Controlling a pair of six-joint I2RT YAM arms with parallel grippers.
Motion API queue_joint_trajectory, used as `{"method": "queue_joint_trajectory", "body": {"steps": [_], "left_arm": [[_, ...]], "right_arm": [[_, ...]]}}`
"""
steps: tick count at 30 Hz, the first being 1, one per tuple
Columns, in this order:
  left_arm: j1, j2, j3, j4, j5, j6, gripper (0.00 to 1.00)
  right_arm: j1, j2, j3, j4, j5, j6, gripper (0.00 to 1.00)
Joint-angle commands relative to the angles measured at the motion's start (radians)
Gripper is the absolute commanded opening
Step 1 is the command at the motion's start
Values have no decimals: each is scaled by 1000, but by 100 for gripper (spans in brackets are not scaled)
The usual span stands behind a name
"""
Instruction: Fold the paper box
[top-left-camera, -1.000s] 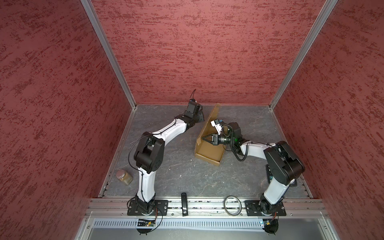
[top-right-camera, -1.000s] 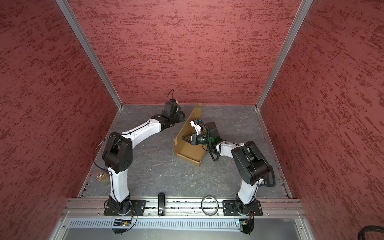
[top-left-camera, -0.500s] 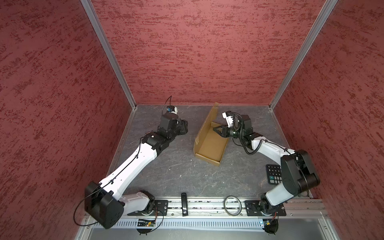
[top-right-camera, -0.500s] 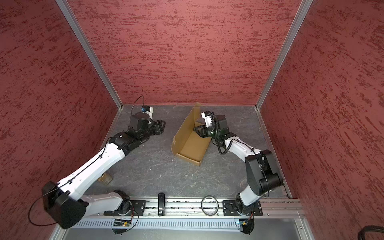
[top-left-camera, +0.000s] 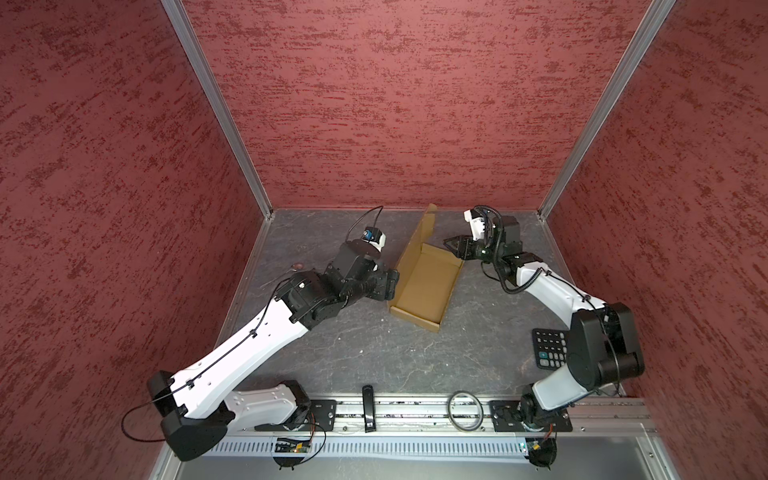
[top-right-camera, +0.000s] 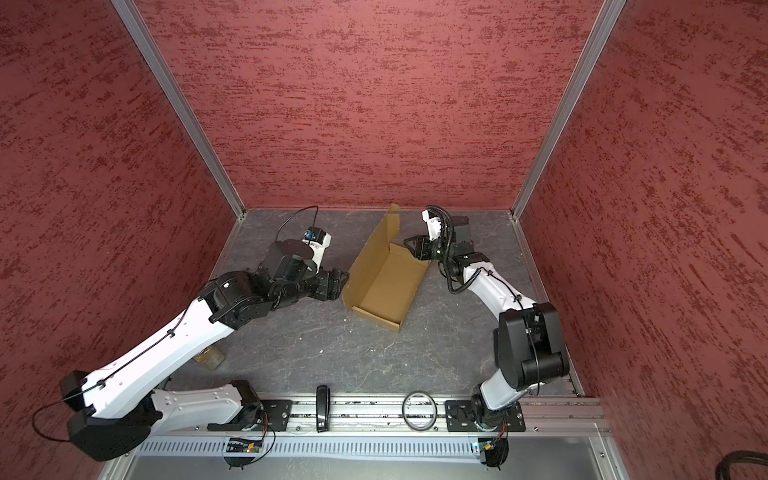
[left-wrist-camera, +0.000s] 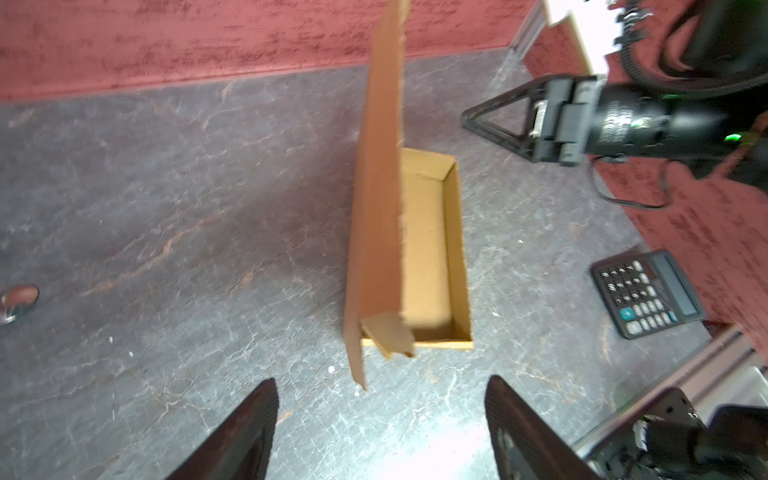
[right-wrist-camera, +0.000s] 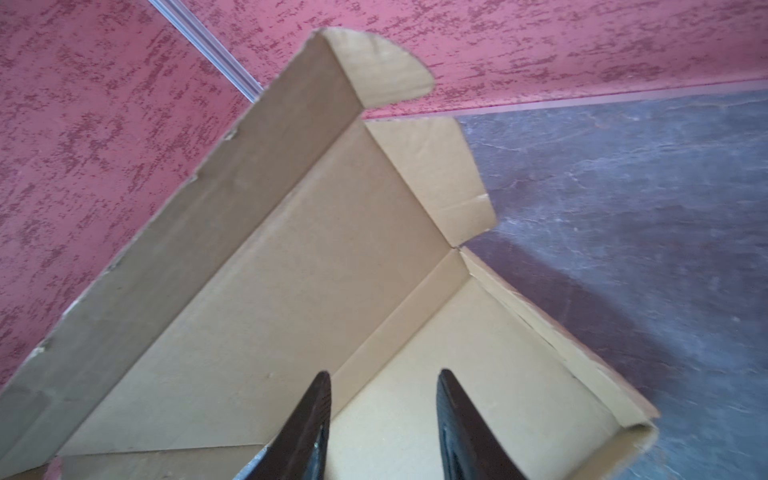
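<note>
The shallow brown corrugated-cardboard paper box (top-left-camera: 428, 286) sits near the tabletop's middle, tray formed, lid upright. The left gripper (top-left-camera: 390, 283) and right gripper (top-left-camera: 452, 244) flank it, jaws apart, empty — next, probably tipping the lid down.

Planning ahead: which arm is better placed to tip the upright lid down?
Probably left: the left gripper, open, sits outside the upright lid of the paper box and could push it over; the right gripper is at the far end.

One paper box (top-left-camera: 424, 286). One calculator (top-left-camera: 548, 347). One ring (top-left-camera: 450, 411). One short black bar (top-left-camera: 368, 405). Two pincers: left pincer (left-wrist-camera: 381, 381), right pincer (right-wrist-camera: 383, 373).
</note>
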Motion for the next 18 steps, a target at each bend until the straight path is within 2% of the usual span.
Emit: {"method": "queue_joint_trajectory", "body": {"steps": [1,8,18], "left_arm": [[-11,84,83,-108,-18,68,79],[54,274,260,-181,87,172,78],[173,486,409,-150,264,291,75]], "right_arm": [[-12,8,36,-10,1,-23,43],[-20,-3,14,1,-18,-25,43],[-27,-25,-38,22,-21,-25,43]]}}
